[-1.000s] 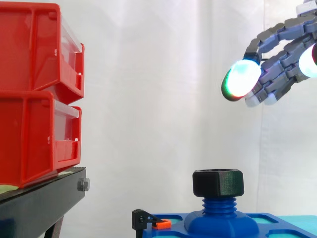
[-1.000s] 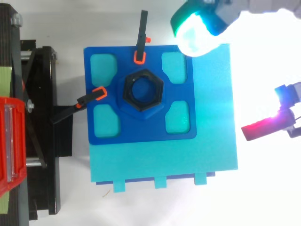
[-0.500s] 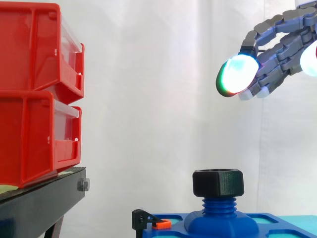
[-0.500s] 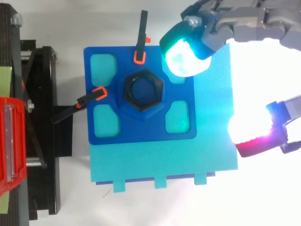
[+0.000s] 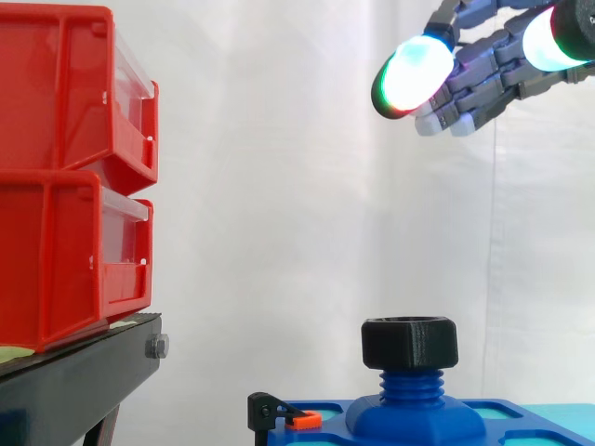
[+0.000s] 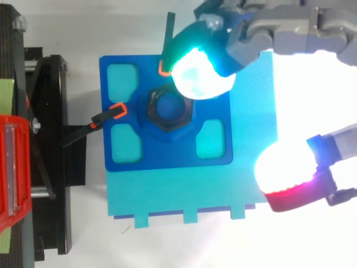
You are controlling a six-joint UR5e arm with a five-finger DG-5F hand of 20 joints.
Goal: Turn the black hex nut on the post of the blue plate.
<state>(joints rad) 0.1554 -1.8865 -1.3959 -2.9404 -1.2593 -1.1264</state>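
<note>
- The hand (image 5: 483, 79) hung high above the black hex nut (image 5: 410, 343) and a little to its right in the side view, touching nothing.
- Its fingers were loosely bent and spread, with the thumb held well apart from them. That left a wide gap and nothing in the grasp.
- From above, one glowing green-white fingertip (image 6: 195, 75) overlapped the nut's upper right corner, while the red-and-white thumb pad (image 6: 287, 178) sat far off to the nut's lower right.
- The nut sat at the top of the threaded post (image 5: 409, 383), with thread showing beneath it, in the middle of the blue plate (image 6: 167, 153).
- Two orange-tipped clamps (image 6: 114, 110) pinned the plate's edges to the left of the nut and beyond it, and red bins (image 5: 65, 177) stood well off to the nut's left.
- I judged this to be the approach step, since the nut was not yet gripped and no turning had begun.
- The next move called for a long drop straight down, with the palm shifted so the nut lay between thumb and fingers.
- The pads would then need to close on opposite flats, because a grip on the corners looked likely to slip once the twist started.
</note>
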